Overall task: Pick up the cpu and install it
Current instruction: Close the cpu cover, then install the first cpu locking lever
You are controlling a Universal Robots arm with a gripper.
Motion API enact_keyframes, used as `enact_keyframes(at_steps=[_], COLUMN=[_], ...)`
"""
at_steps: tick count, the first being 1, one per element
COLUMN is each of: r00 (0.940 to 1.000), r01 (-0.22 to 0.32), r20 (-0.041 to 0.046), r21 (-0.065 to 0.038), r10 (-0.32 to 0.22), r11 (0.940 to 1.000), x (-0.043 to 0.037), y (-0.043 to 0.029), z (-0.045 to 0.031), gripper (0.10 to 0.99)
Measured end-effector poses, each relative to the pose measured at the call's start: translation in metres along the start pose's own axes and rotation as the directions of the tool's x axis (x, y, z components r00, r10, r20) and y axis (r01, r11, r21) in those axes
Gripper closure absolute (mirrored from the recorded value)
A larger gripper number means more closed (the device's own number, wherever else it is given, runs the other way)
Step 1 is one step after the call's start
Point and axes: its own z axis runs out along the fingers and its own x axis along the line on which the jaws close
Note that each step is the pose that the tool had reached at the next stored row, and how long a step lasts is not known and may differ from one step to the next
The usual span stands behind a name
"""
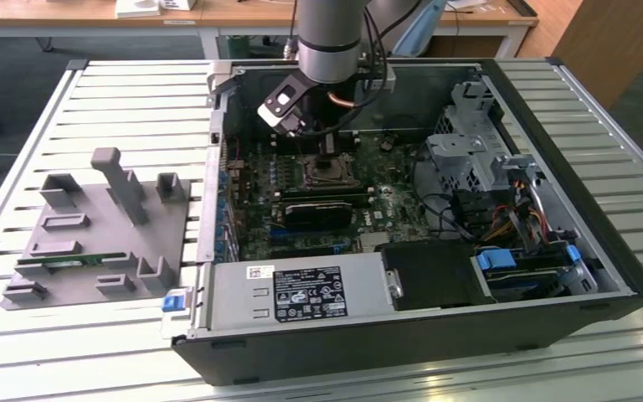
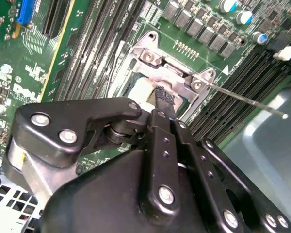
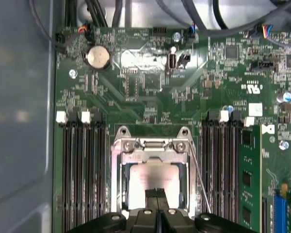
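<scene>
The cpu [image 3: 153, 172], a small square chip with a silver-grey top, lies flat inside the metal frame of the socket [image 3: 153, 145] on the green motherboard. My gripper [image 3: 155, 195] hangs directly over it with both black fingers pressed together, so it is shut with nothing between them. In the second wrist view the gripper [image 2: 162, 94] has its tip at or just above the pale face of the cpu [image 2: 141, 91]; I cannot tell whether they touch. In the exterior view the gripper [image 1: 323, 151] reaches down into the open computer case above the socket [image 1: 325, 173].
A thin socket lever [image 3: 199, 179] stands out beside the frame. Memory slots flank the socket, with a green stick [image 3: 250, 179] seated in one. A black heatsink block [image 1: 319, 211], the power supply [image 1: 299, 293] and drive cage [image 1: 467, 151] crowd the case. A grey tray [image 1: 98, 243] lies outside.
</scene>
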Motion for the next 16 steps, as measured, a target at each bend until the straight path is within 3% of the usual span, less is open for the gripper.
enact_keyframes(at_steps=[16], r00=[1.0000], r01=[0.000], r20=[0.0000], r21=[0.000], r10=[0.000], r11=[1.0000], x=[0.0001], y=[0.0083], z=[0.0002], gripper=[0.980])
